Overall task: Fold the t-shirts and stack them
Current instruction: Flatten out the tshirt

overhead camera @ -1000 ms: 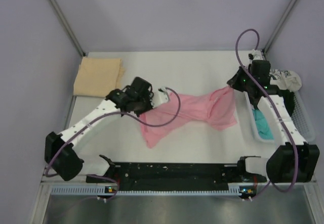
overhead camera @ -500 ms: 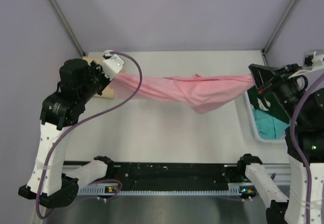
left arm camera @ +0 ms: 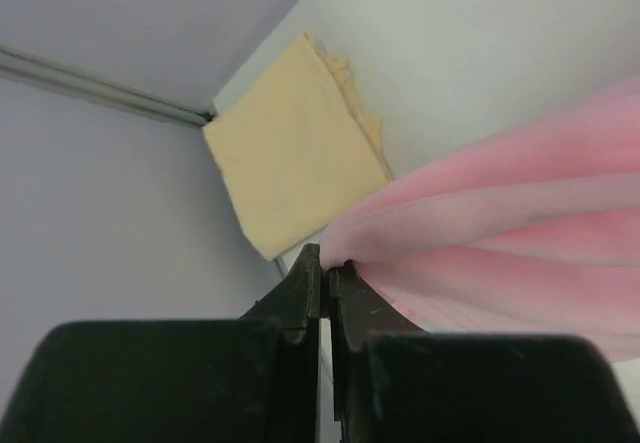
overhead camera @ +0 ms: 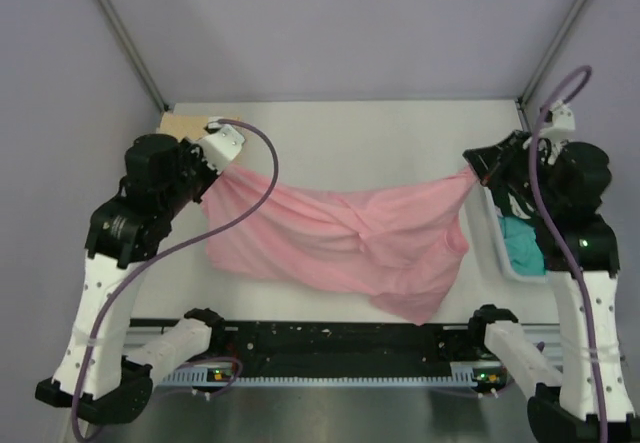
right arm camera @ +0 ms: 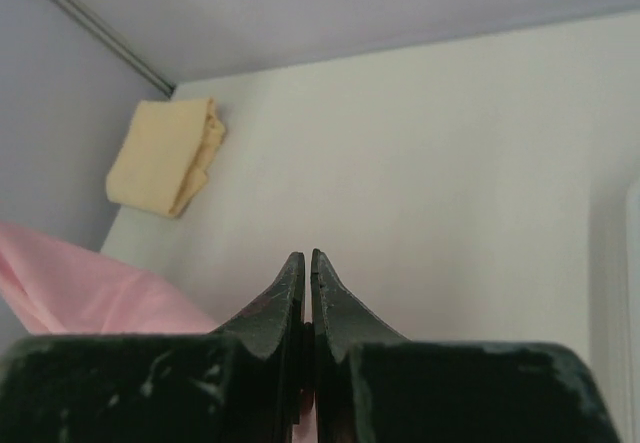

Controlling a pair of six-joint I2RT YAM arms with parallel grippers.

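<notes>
The light pink t-shirt hangs spread in the air between my two raised grippers. My left gripper is shut on its left end; the left wrist view shows the pink cloth pinched at the gripper. My right gripper is shut on its right end; in the right wrist view pink cloth shows low left of the closed gripper. A folded tan-beige t-shirt lies in the far left corner, mostly hidden behind my left arm in the top view.
A white bin at the right edge holds a teal t-shirt and a dark one with white print, partly hidden by my right arm. Lilac walls close in the table on three sides.
Both grippers rose and moved outward with the pink t-shirt. It went from a bunched narrow band to a wide sheet hanging higher, its bottom edge nearer the front.
</notes>
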